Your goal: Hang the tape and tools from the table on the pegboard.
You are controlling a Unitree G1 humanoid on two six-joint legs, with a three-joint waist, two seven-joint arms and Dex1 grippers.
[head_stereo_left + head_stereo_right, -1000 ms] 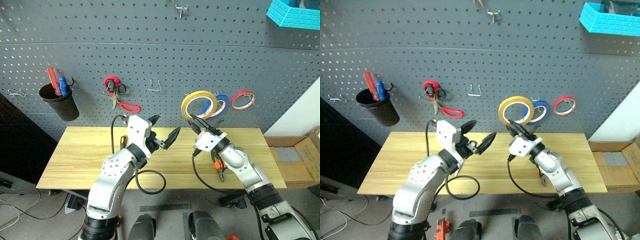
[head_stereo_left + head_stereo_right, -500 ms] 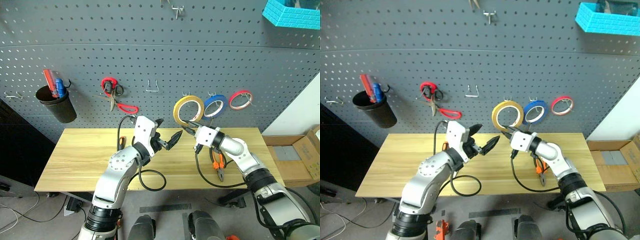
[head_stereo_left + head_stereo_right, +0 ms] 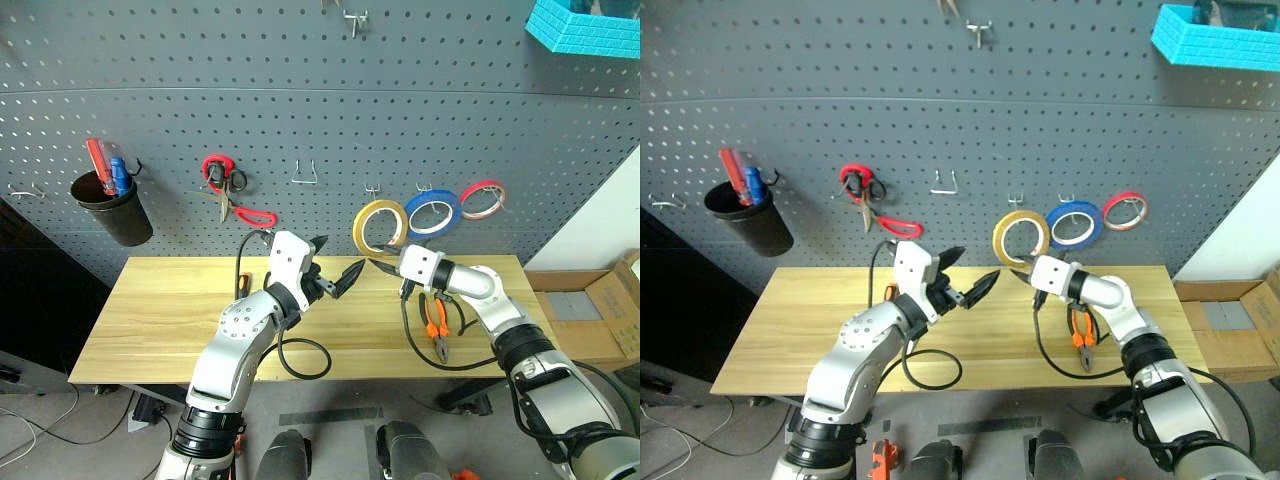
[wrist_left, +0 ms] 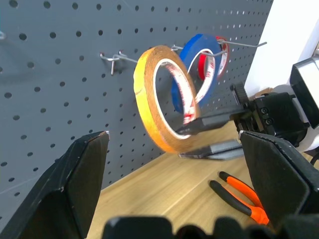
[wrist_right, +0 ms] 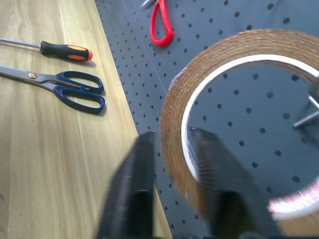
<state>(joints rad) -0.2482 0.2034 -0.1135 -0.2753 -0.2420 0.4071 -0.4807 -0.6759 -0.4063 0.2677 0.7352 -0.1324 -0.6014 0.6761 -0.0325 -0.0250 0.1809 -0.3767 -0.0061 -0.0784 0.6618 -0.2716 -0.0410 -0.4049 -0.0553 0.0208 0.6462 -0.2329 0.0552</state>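
the tape (image 3: 380, 226), light and stiff, hung at the right gripper's (image 3: 377, 264) twelve o'clock; jaws parted around its lower rim, best gripped there. left gripper (image 3: 334, 266) gaped empty.

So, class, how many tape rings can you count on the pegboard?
3, in a row on hooks: the yellowish-tan tape roll at the right gripper, the blue tape ring next, the red tape ring farthest right.

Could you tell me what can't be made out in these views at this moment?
- Whether the yellowish-tan tape roll rests fully on its hook: the roll covers the hook's tip, left wrist view.
- Whether the right gripper touches the roll: fingers blurred, right wrist view.
- The scissors and screwdriver in the eye views: left arm covers them.
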